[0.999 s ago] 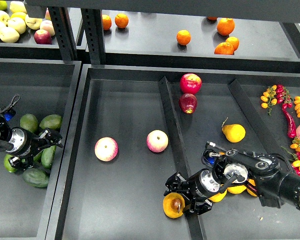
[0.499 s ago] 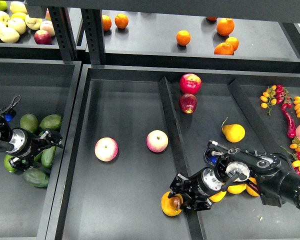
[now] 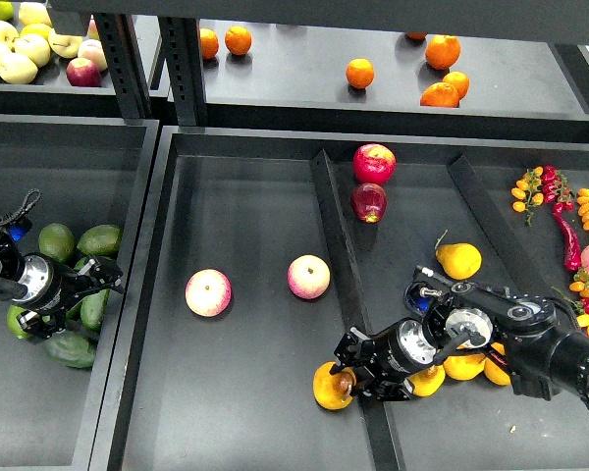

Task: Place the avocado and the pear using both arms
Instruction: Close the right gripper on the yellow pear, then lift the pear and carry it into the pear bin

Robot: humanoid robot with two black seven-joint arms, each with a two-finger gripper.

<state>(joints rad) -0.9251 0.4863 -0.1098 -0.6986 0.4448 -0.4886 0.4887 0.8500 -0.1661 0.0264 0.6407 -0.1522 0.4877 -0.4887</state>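
The right gripper (image 3: 346, 378) pinches the pear (image 3: 332, 386) between its fingers, low over the tray floor (image 3: 245, 412), unreleased. Farther off, the left gripper (image 3: 90, 297) straddles the avocado (image 3: 94, 307), fingers fully open; both placements remain.

The pear (image 3: 330, 385) at the tips of the right claw (image 3: 351, 370) has smooth, slightly glossy orange-yellow skin with a dull brown patch, while the avocados (image 3: 99, 238) beside the left claw (image 3: 90, 287) look matt and faintly rough. Both claws are black and hard with a low sheen, backed by shiny metal rings. The trays (image 3: 245, 216) look like smooth matt dark plastic or metal.
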